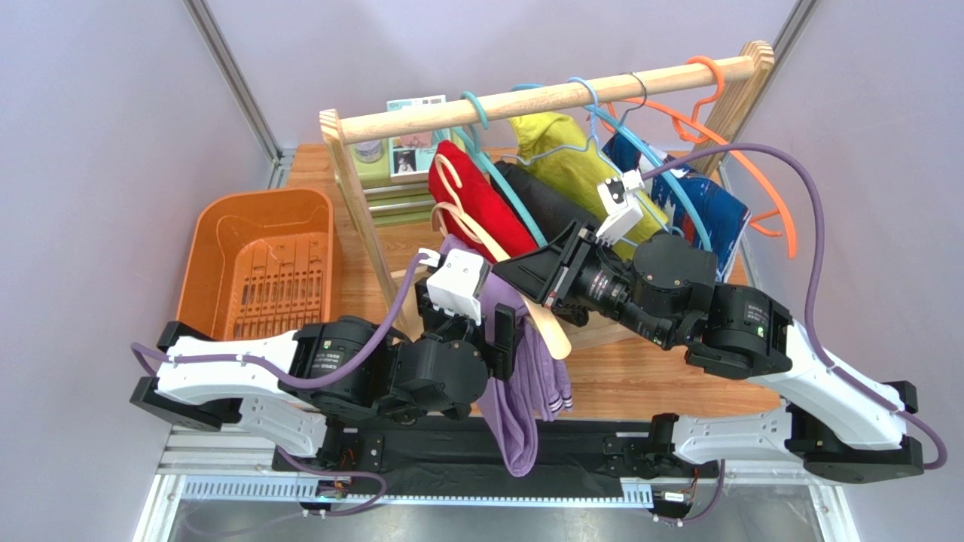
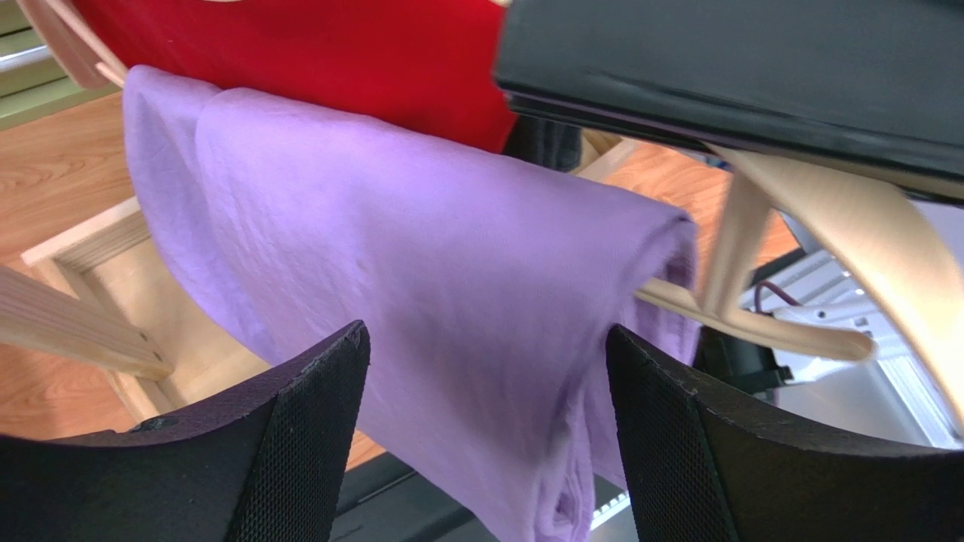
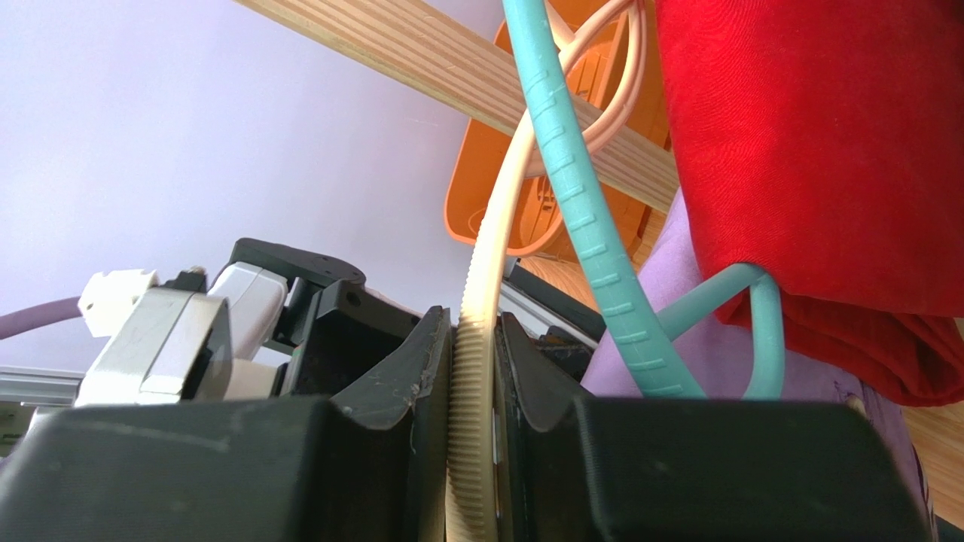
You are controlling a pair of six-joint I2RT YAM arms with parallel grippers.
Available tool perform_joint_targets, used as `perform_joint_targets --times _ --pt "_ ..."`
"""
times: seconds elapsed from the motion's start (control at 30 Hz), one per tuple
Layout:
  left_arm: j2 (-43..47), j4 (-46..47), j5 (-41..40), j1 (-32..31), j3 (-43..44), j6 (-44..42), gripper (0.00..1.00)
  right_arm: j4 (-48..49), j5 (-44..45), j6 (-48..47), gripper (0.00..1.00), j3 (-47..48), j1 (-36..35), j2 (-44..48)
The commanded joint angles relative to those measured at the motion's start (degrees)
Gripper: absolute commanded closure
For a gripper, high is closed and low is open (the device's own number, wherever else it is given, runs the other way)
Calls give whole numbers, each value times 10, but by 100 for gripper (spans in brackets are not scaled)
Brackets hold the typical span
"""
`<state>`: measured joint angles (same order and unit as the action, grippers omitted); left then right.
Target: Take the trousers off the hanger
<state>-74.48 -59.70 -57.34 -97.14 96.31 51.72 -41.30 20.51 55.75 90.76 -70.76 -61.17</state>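
The lavender trousers [image 1: 523, 378] hang folded over the crossbar of the cream hanger [image 1: 548, 322], whose hook is off the wooden rail. In the left wrist view the trousers [image 2: 453, 305] drape over the crossbar [image 2: 747, 322]. My left gripper [image 2: 487, 373] is open, its black fingers [image 2: 306, 407] on either side of the hanging cloth. My right gripper [image 3: 475, 339] is shut on the hanger's ribbed cream arm [image 3: 481, 339]; it shows in the top view [image 1: 541, 282] beside the trousers.
A red garment [image 1: 475, 209] on a teal hanger [image 3: 588, 237], a black garment, a yellow-green one [image 1: 560, 147] and blue items hang on the wooden rail [image 1: 543, 102]. An orange basket [image 1: 266, 254] stands at the left. An orange hanger [image 1: 747, 158] hangs at the right.
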Motion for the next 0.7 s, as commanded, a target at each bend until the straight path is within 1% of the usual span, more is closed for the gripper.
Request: perform_joint_targets --times 0.0,0.03,0.1,0.17,0.2,0.23,0.27,0.3,0.43,0.5,0.53,0.6,0.67 --pt "3 -11 -2 19 -2 17 19 108 30 23 100 13 0 23" --pt "-1 -15 -4 24 0 17 21 111 30 28 100 12 -1 23" --pt "-14 -51 -6 30 19 33 23 112 29 32 100 12 -1 23" --pt "-20 -56 -1 37 26 28 25 114 28 35 100 15 0 22" --pt "-22 -51 3 38 26 22 25 114 28 37 100 16 -1 22" --pt "-20 -40 12 40 24 -2 25 116 28 37 100 17 0 21" --pt "-20 -12 18 42 17 -14 25 116 28 38 100 17 0 21" --pt "-16 -3 23 42 14 -22 25 116 30 39 100 17 -1 22" --pt "-18 -8 45 52 10 -16 26 120 27 42 100 16 0 20" --pt "-15 -14 55 57 3 -11 33 121 26 42 100 18 -1 19" --pt "-13 -12 67 65 -2 -8 41 122 25 43 100 18 0 19" --pt "-3 -7 79 75 -13 -5 48 120 21 43 100 19 -1 19" --pt "2 2 83 79 -24 -7 60 118 22 44 100 19 0 20"
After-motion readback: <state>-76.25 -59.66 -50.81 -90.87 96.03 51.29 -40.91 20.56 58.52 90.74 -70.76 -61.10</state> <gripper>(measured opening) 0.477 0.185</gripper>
